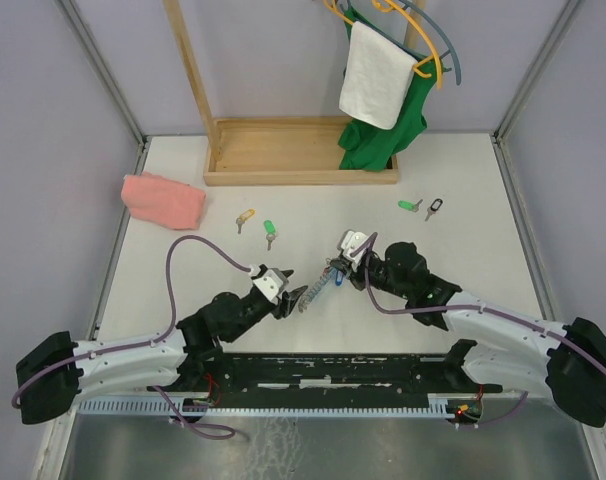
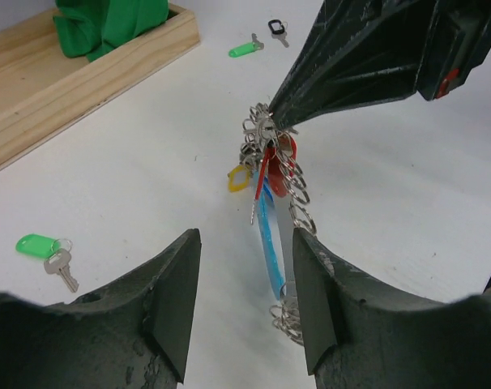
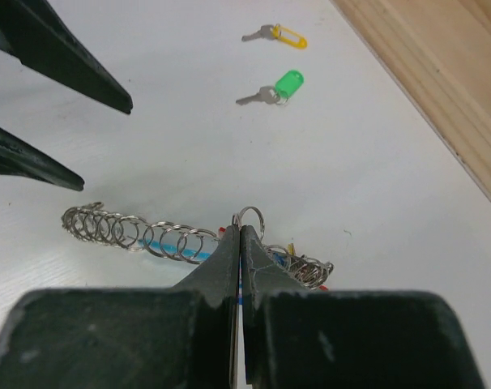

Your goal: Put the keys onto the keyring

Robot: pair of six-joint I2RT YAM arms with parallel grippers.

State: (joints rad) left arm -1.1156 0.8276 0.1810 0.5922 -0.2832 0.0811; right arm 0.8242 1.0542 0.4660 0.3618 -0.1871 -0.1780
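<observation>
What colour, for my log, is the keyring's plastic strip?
Light blue strip; best in left wrist view.

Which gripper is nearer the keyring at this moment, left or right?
Right. The right gripper is shut on a ring at one end of the keyring, touching it. The left gripper is open at the opposite end, not clamped on it.

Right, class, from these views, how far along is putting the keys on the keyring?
Partly done: a red tag and a yellow tag hang in the keyring. In hand: the right tool is shut on one ring; the left tool is open at its lower end. Left: loose on the table, a yellow-tagged key, a green-tagged key, a second green-tagged key, a black-tagged key.
</observation>
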